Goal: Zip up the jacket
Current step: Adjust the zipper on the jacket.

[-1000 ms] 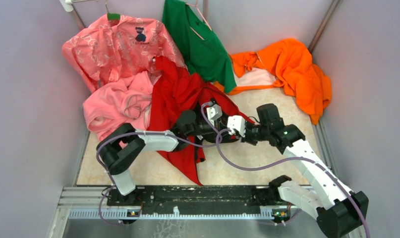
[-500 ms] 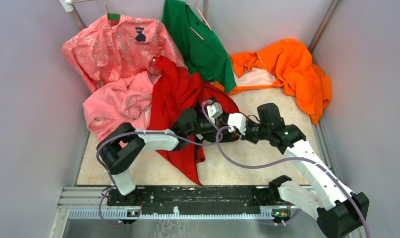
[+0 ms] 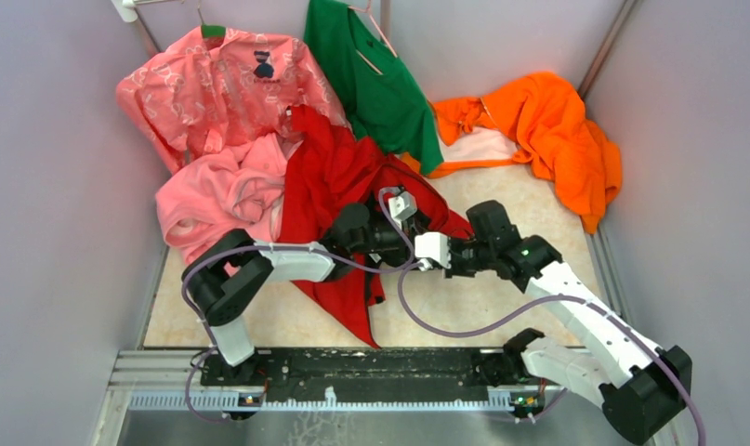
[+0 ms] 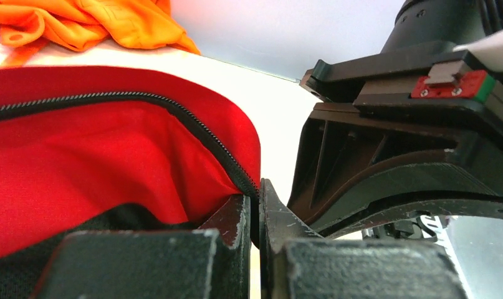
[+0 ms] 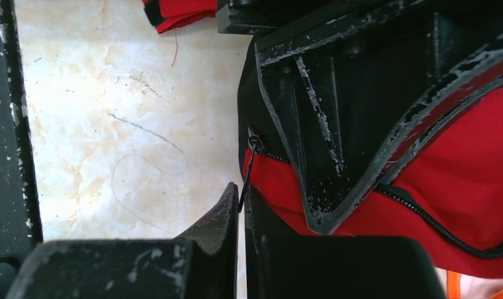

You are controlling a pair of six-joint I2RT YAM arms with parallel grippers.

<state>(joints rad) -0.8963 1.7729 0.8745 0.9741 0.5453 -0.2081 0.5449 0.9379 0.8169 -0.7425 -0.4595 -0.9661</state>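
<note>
The red jacket (image 3: 329, 181) lies crumpled on the tabletop (image 3: 501, 302), left of centre. Its long axis runs from the far end down to a pointed hem near the arm bases, tilted slightly rightward. It is touching the pink fleece (image 3: 217, 195) on its left and is close to the left end of the orange garment (image 3: 547, 130) at the far right. Its dark zipper (image 4: 199, 128) curves along the open front edge above the dark lining.

The left hand (image 4: 255, 215) is pressed together on that front edge, where the zipper teeth run down between its fingers. Directly facing it, the right hand (image 5: 241, 212) is closed tight, pinching the thin dark zipper pull (image 5: 249, 165), which slants up to a small ring at the jacket's edge. Both hands meet over the jacket's right side.
</note>
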